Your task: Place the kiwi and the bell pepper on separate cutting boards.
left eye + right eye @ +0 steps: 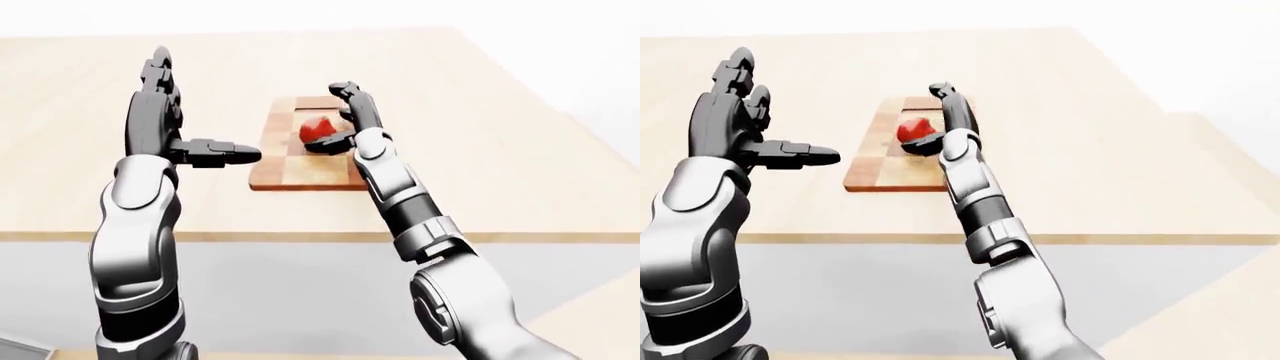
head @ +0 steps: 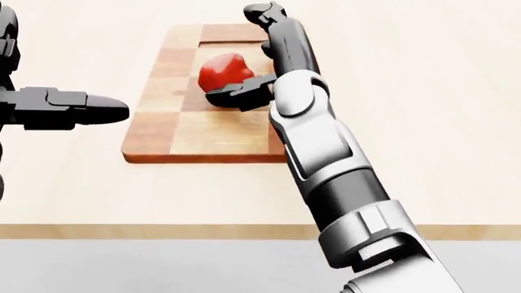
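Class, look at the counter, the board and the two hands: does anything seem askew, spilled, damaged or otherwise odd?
Nothing stands out. The red pepper sits on the cutting board, which lies flat on the counter. The right hand is open around it; the left hand hovers open.

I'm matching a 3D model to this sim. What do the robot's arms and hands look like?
Both arms are glossy silver-grey rounded shells broken by black bands and joints. The right hand and left hand are matte black, with three blocky, segmented fingers each. No cables, sleeves or markings show.
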Robot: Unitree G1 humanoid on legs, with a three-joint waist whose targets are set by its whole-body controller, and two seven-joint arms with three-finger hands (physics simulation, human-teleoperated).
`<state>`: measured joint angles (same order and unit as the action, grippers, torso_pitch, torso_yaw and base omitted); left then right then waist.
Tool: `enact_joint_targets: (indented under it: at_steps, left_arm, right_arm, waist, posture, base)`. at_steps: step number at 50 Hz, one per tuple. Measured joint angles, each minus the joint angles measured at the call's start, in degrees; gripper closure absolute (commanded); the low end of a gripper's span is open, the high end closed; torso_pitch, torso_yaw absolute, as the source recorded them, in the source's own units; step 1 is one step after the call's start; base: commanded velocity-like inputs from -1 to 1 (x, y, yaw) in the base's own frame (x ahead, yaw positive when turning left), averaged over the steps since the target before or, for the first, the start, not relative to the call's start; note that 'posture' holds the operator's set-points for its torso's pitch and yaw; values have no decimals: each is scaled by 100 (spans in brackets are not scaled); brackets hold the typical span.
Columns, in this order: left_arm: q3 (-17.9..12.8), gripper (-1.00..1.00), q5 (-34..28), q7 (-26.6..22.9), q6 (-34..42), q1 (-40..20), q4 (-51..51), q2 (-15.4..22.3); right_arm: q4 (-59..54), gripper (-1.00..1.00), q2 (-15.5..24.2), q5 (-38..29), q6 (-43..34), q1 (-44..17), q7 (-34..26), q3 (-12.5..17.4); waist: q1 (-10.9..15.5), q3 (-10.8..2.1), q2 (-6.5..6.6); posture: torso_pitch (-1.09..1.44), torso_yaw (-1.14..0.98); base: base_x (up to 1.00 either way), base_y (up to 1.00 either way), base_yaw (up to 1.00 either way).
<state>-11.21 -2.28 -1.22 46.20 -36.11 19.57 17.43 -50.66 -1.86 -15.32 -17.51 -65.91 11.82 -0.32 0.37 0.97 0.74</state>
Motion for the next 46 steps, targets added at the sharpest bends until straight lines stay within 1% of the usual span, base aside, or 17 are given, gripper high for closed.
enact_joint_targets:
  at_steps: [4, 6, 8, 11, 14, 18, 19, 20, 23, 27, 31, 33, 36, 40, 43, 46]
  left_arm:
    - [-4, -100, 4, -6, 44, -30, 42, 14]
    - [2, -100, 4, -10, 79, -48, 63, 24]
    - [11, -100, 4, -18, 130, -80, 82, 37]
    - [9, -100, -8, -24, 209, -146, 112, 61]
    - [5, -100, -43, -15, 290, -201, 191, 77]
    - [1, -100, -64, -21, 347, -195, 281, 70]
    - [-10, -100, -58, -28, 370, -187, 301, 70]
    - [-27, -100, -48, -33, 388, -170, 325, 71]
    - [-77, -100, -18, -17, 409, -86, 378, 56]
    - [-186, -100, 67, 0, 470, 67, 576, 93]
    - [-335, -100, 141, -10, 505, 174, 673, 220]
    - [-509, -100, 240, -50, 453, 358, 778, 272]
    - [-976, -100, 535, -88, 378, 774, 1031, 307]
    - [-1671, -100, 1156, -6, 320, 1382, 1634, 336]
    - [-1949, -100, 1594, 54, 84, 1851, 1948, 314]
    - [-2384, -100, 2104, 88, -53, 2291, 2275, 252]
  right_arm:
    - [1120, -44, 21, -24, -586, 193, -155, -66]
    - [1840, -47, 58, -40, -941, 300, -298, -84]
    - [2478, -55, 161, -35, -1263, 374, -475, -66]
    - [3328, -55, 386, 2, -1689, 542, -743, 46]
    - [4178, -53, 647, 121, -2189, 748, -977, 233]
    - [5391, -62, 1052, 325, -2954, 1035, -1269, 466]
    - [5715, -73, 1156, 383, -3160, 1097, -1345, 527]
    - [6044, -98, 1252, 450, -3369, 1158, -1417, 600]
    - [6837, -100, 1523, 701, -3840, 1363, -1555, 859]
    - [7180, -100, 1870, 1109, -4074, 1661, -1568, 1235]
    - [7069, -100, 2230, 1553, -4137, 1889, -1437, 1608]
    - [7126, -100, 2425, 1845, -4120, 2107, -1388, 1837]
    - [7220, -100, 2772, 2303, -4063, 2490, -1265, 2240]
    - [7631, -100, 3060, 2903, -4038, 3260, -1040, 2859]
    - [7949, -100, 3185, 3426, -4119, 3720, -864, 3315]
    - [8149, -100, 3409, 4023, -4187, 4082, -739, 3819]
  waist:
    - [8, 31, -8]
    - [17, 45, -18]
    - [28, 53, -35]
    - [36, 56, -68]
    - [33, 76, -88]
    - [23, 111, -93]
    - [20, 122, -94]
    - [16, 129, -95]
    - [10, 129, -110]
    - [-16, 127, -135]
    - [-21, 137, -126]
    - [-22, 136, -119]
    - [-21, 139, -121]
    - [-11, 156, -162]
    - [6, 152, -168]
    - [4, 176, -177]
  posture:
    - [0, 0]
    - [0, 0]
    - [0, 0]
    - [0, 0]
    - [0, 0]
    - [0, 0]
    - [0, 0]
    - [0, 0]
    - [0, 0]
    - [0, 0]
    - [0, 0]
    - [0, 0]
    - [0, 0]
    - [0, 0]
    - [0, 0]
    - [0, 0]
  base:
    - [0, 0, 0]
    - [0, 0, 0]
    - [0, 0, 0]
    - [0, 0, 0]
    - [0, 0, 0]
    - [0, 0, 0]
    - [0, 0, 0]
    - [0, 0, 0]
    - [0, 0, 0]
    - [0, 0, 0]
    - [0, 0, 0]
    - [0, 0, 0]
    - [0, 0, 0]
    - [0, 0, 0]
    - [0, 0, 0]
    - [0, 0, 0]
